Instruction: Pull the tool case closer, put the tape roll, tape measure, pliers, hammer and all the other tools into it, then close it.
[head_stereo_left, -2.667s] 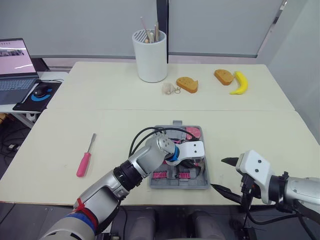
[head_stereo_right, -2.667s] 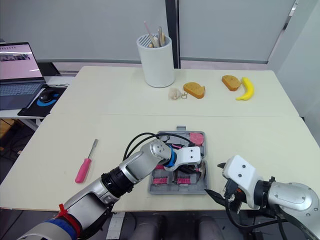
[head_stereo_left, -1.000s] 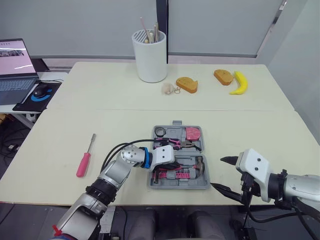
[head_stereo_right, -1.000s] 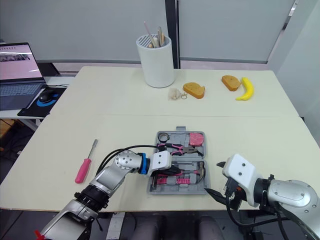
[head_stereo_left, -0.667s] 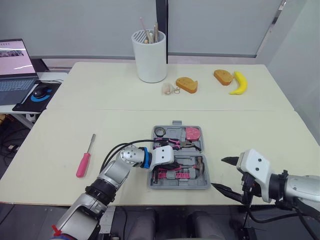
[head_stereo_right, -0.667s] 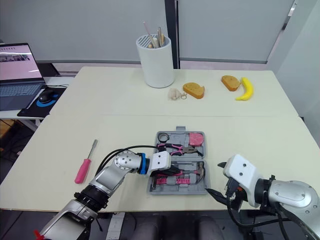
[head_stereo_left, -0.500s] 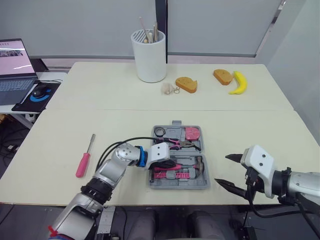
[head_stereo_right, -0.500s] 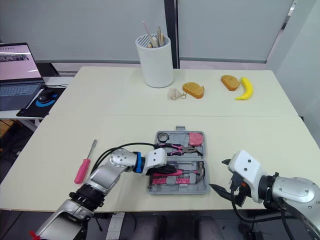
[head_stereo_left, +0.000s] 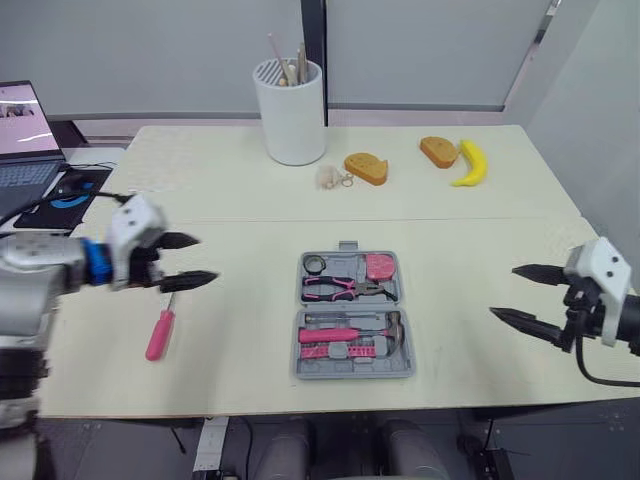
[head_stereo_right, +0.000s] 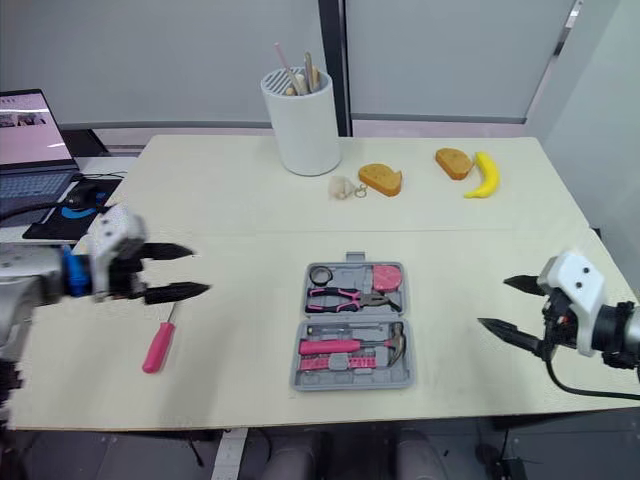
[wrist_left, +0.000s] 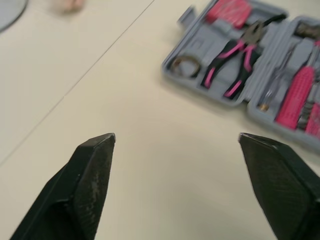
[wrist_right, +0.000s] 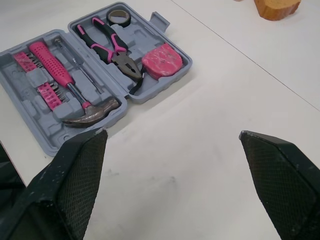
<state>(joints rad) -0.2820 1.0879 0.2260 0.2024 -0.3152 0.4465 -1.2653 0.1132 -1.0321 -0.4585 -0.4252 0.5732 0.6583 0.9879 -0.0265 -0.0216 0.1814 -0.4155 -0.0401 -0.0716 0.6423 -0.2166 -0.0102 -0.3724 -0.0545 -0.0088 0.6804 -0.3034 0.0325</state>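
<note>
Grey tool case (head_stereo_left: 352, 371) lies open near the front edge of the table (head_stereo_left: 250, 190), bare tabletop on both sides. Fingers spread wide, the left gripper (head_stereo_left: 205, 260) hovers by the pink screwdriver (head_stereo_left: 160, 331); the right gripper (head_stereo_left: 503, 290), also spread, sits well right of the case.

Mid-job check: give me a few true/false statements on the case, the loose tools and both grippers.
1. The tool case lies open. True.
2. The pliers lie on the table outside the case. False: the pliers sit inside it.
3. The pink-handled screwdriver lies on the table, outside the case. True.
4. The right gripper holds the hammer. False: its jaws are open and empty; the hammer lies in the case.
5. The left gripper has its jaws open. True.
</note>
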